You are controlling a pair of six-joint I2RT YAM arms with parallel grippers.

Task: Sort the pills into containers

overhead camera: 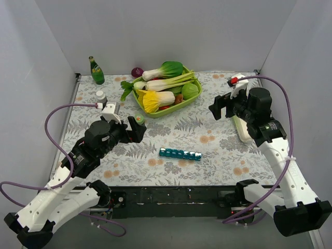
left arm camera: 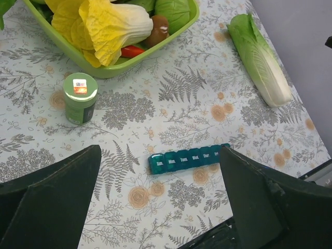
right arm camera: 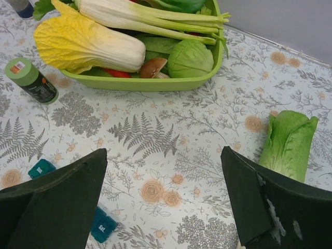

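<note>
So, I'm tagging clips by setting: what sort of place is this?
Probably a robot test cell, not a kitchen: bare grey walls box in the table, and the vegetables in the green basket look like props.

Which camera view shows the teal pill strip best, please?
The left wrist view: the whole teal pill strip shows large, with its lid labels visible. The top external view shows it whole but small. The right wrist view shows only two bits, the rest hidden behind the right end effector.
</note>
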